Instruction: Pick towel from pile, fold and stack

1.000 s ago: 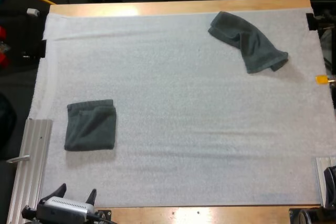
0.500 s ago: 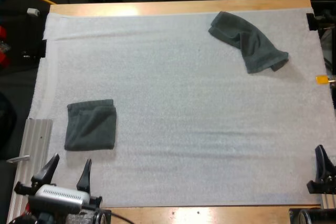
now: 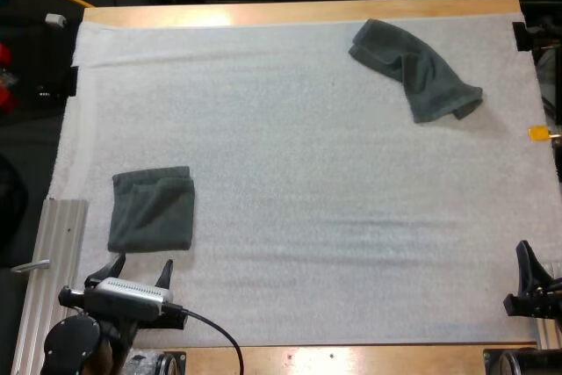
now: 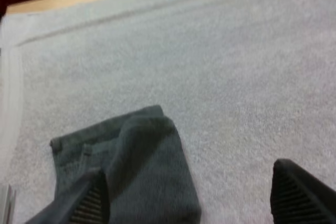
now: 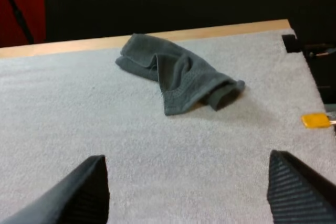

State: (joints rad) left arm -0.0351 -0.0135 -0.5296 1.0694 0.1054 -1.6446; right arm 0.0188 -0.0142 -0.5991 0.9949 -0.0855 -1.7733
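Two towels on the desk (image 3: 299,11), and neither has budged over the last second, so all the action is in the arms.

High view: the crumpled towel (image 3: 415,68) sits on the white mat (image 3: 307,173) near the desk's far right corner. The folded towel (image 3: 151,209) lies flat by the left edge, towards the near left corner. The left gripper (image 3: 141,263) has crept forward from the near left corner and now sits just short of the folded towel's near edge, fingers spread with nothing in them. The right gripper (image 3: 536,271) was already partly in view a second ago. It came further in at the right edge near the near right corner half a second back and has only nudged a bit since.

Left wrist view: the left gripper (image 4: 191,198) is wide open, with the folded towel (image 4: 136,166) right ahead, close to one finger (image 4: 89,203). I can't tell whether that finger touches the cloth.

Right wrist view: the right gripper (image 5: 184,182) is wide open too, over bare mat. The crumpled towel (image 5: 178,74) is well ahead of it by the far edge.

My read is that both arms are only just getting going. One towel looks done, and the crumpled one hasn't been touched. The right arm seems lined up to go and get it, but it's got a long reach first.
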